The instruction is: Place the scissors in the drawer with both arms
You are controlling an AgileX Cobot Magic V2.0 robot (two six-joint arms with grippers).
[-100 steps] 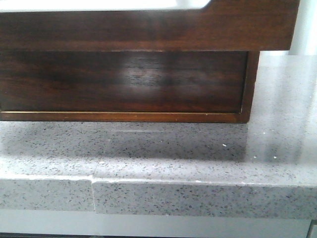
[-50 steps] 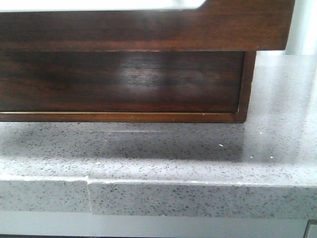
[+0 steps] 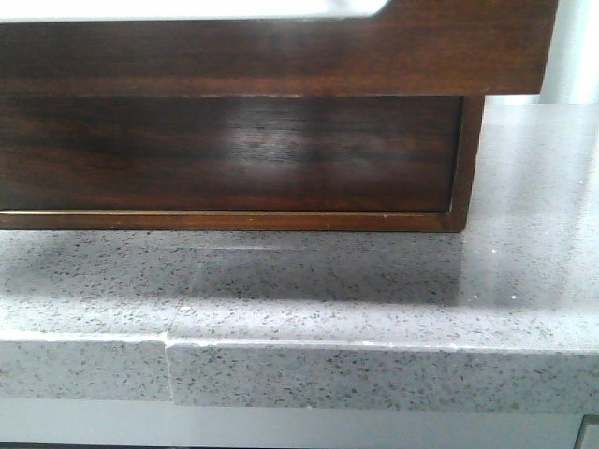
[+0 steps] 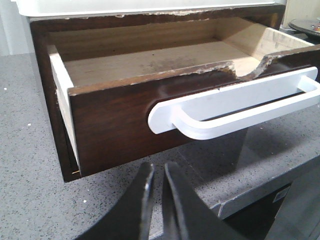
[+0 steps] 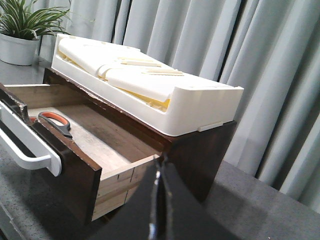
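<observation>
The drawer (image 4: 115, 125) stands pulled out of the dark wooden cabinet, and its white handle (image 4: 235, 105) runs across the front. In the front view only the drawer front (image 3: 281, 56) shows, overhanging the cabinet. The scissors (image 5: 55, 121) lie flat on the floor inside the drawer (image 5: 75, 175), their orange-lined grey handle showing near the front panel. My left gripper (image 4: 159, 170) hovers over the counter just in front of the drawer, its fingers almost touching and holding nothing. Beside the cabinet's corner, my right gripper (image 5: 159, 170) is shut and empty. The front view shows neither gripper.
A white plastic tray (image 5: 150, 85) sits on top of the cabinet. A potted plant (image 5: 20, 35) stands behind it, with grey curtains at the back. The speckled grey counter (image 3: 374, 374) has a front edge with a seam close below the drawer.
The whole front view slid slightly to the left a second ago, then held still. No gripper shows in those frames.
</observation>
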